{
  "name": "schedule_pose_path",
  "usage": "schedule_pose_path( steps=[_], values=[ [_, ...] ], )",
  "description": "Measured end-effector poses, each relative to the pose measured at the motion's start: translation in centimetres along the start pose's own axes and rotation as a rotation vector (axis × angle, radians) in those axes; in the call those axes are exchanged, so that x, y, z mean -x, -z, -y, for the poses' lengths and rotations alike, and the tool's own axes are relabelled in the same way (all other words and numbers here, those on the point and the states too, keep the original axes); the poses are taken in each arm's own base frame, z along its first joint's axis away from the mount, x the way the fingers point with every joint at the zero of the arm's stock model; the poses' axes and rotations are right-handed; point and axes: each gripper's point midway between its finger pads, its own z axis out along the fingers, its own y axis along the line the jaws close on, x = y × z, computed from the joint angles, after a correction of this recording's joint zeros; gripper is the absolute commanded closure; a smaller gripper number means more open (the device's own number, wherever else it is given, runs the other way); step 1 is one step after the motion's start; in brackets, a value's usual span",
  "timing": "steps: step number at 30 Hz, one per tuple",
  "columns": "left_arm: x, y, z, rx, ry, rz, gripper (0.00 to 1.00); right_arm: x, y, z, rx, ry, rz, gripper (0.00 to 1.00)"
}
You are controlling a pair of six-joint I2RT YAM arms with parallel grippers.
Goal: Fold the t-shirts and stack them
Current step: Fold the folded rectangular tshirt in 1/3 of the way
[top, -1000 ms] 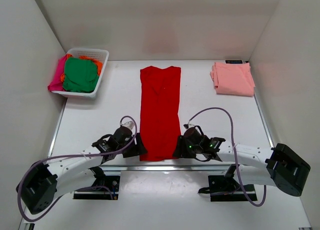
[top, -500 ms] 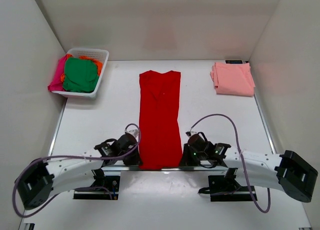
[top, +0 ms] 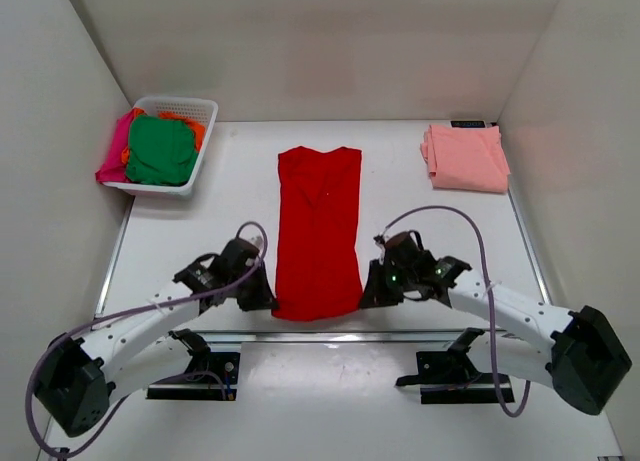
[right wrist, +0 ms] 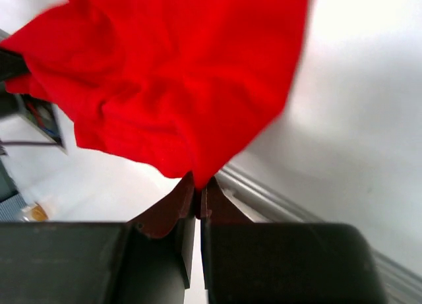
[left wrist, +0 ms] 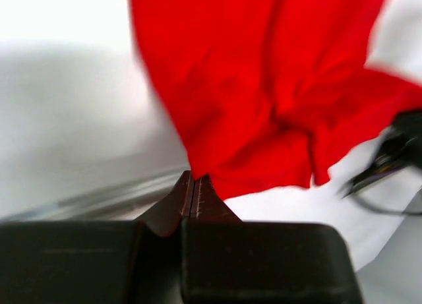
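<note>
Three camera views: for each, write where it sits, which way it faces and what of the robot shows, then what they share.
Top external: high behind the robot, facing down onto the table; left arm and right arm show.
Left wrist: on the left arm, facing along the left gripper, shut on the red t-shirt.
Right wrist: on the right arm, facing along the right gripper, shut likewise.
Shared: the red t-shirt.
</note>
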Motion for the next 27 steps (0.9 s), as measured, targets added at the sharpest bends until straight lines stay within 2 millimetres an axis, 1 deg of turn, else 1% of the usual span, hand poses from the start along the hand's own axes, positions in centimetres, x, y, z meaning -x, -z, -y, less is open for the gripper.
schedule_pose_path(
  steps=[3, 6, 10, 14, 17, 23, 27],
  values=[
    [4.6, 1.3, 1.8, -0.018, 0.023, 0.067, 1.0, 3.7, 0.8, -0.8, 0.011, 0.013, 0.023, 1.0],
    [8.9, 2.0, 3.0, -0.023, 0.023, 0.124, 1.0, 7.1, 1.3, -1.0, 0.01, 0.033, 0.04, 1.0],
    [13.1, 1.6, 3.9, -0.017, 0.008, 0.153, 1.0, 11.2, 1.6, -0.9, -0.005, 0.076, 0.055, 1.0],
    [15.8, 0.4, 3.3, 0.009, 0.008, 0.146, 1.0, 14.2, 1.3, -0.4, -0.008, 0.099, 0.064, 1.0],
    [17.5, -0.4, 2.4, 0.031, 0.018, 0.146, 1.0, 15.8, 0.8, 0.1, -0.011, 0.105, 0.061, 1.0],
    [19.0, -2.1, 1.1, 0.051, 0.031, 0.136, 1.0, 18.0, -0.8, 0.6, -0.006, 0.115, 0.043, 1.0],
    [20.1, -3.0, 1.2, 0.04, 0.035, 0.137, 1.0, 19.2, -1.6, 1.1, -0.004, 0.109, 0.034, 1.0]
  ],
)
